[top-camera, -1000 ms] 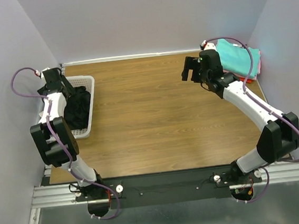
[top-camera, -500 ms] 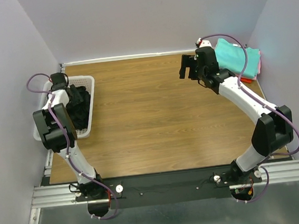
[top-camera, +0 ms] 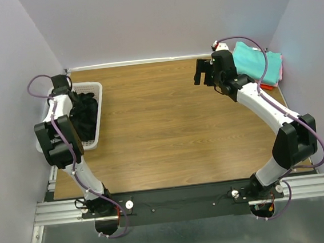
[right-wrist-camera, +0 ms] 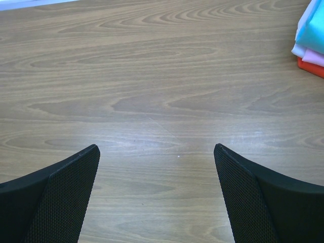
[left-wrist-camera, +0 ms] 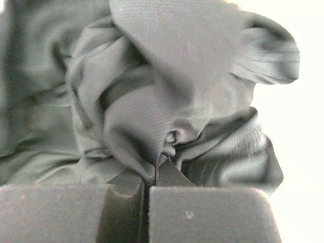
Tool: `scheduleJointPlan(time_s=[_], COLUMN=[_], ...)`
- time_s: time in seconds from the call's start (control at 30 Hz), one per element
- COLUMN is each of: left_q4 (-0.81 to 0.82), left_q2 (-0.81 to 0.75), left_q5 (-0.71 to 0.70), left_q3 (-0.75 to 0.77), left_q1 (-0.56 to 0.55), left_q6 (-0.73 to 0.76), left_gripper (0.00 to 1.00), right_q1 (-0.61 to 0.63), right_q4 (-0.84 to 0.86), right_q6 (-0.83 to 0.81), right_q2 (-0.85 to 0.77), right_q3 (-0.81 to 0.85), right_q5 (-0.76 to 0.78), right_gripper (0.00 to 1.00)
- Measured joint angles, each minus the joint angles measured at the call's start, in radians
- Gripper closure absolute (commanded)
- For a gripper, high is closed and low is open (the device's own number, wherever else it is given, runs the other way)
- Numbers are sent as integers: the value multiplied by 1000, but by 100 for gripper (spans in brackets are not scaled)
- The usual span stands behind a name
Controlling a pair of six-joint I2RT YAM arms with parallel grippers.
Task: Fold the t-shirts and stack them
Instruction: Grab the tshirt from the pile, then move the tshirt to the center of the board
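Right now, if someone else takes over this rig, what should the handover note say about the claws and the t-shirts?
Left claw: shut on a fold of the black t-shirt, which lies bunched in the white basket at the far left of the table.
Right claw: open, holding nothing, over bare wood towards the far right.
Done: the teal t-shirt, pink t-shirt and red-orange t-shirt lie folded in one pile at the far right corner, teal on top.
Left: lift the black t-shirt out, spread it, fold it and add it to the pile.
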Motion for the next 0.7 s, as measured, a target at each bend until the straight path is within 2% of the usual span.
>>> scheduleJointPlan(time_s=[0.3,0.47,0.57,0.7], left_q4=[-56,-27,-18,-11], left_q2=[-248,-383,-421,-402], left_q5=[80,182,241,298], left_q3=[277,347,393,533], left_q1=[0,-5,-27,-113], left_q6=[9,13,13,12], left_gripper=[100,100,100,100], right_q1=[0,0,0,0], right_q4=[1,1,2,3], right_q6=[2,10,13,16], right_q2=[-12,-21,-41,-68], right_q3=[0,-2,-9,-13], right_q5=[-25,-29,-29,-26], right_gripper=[0,0,0,0])
